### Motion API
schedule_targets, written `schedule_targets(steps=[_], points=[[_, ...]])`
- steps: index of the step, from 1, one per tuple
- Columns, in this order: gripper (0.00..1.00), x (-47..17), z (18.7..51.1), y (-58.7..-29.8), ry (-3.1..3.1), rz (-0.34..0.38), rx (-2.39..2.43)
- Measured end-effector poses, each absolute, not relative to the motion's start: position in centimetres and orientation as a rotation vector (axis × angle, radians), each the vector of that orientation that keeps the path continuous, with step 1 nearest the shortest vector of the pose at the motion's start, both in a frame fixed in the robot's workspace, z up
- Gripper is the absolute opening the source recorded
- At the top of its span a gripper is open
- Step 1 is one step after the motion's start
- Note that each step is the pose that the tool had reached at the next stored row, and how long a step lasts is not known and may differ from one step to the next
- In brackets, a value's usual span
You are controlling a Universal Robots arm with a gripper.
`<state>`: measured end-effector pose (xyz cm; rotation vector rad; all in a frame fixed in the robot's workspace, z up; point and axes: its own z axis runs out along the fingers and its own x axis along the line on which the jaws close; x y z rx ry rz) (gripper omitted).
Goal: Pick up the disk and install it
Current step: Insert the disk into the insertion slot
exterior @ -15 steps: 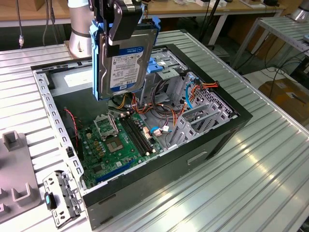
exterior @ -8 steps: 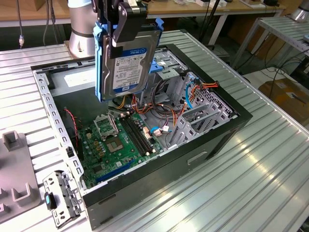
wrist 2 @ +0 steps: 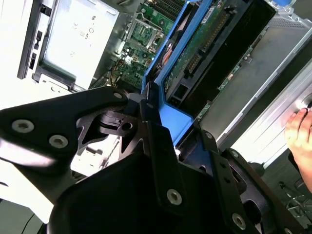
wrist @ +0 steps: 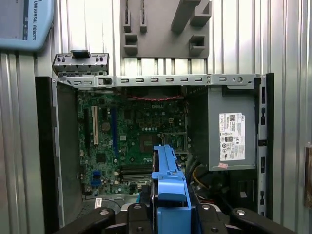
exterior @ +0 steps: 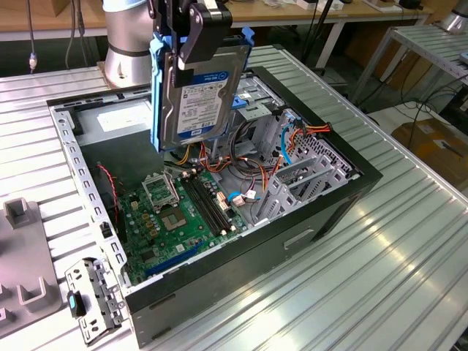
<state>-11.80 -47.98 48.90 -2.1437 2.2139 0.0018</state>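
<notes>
Gripper [exterior: 188, 53]: jaws clamping the disk [exterior: 199, 99], hanging upright over open PC case [exterior: 292, 245].
Surface: ribbed metal tbl [exterior: 380, 278] carrying case.
Room: workbench [exterior: 292, 13] standing behind.

The disk [exterior: 191, 117] is grey with bright blue rails [exterior: 154, 95] and a seemingly white-and-blue label [exterior: 205, 91]; the motherboard [exterior: 172, 223] is green.

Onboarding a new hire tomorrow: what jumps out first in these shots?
The gripper holds the disk on edge, blue rails showing, above the open computer case in the exterior view. The green motherboard lies bare inside it. A person's hand appears in the second wrist view.
</notes>
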Motion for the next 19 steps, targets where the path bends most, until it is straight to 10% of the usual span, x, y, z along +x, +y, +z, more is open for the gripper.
schedule_targets(steps=[19], points=[[0.37,-11.3,49.5,-50.7,2.215,0.005,-2.145]])
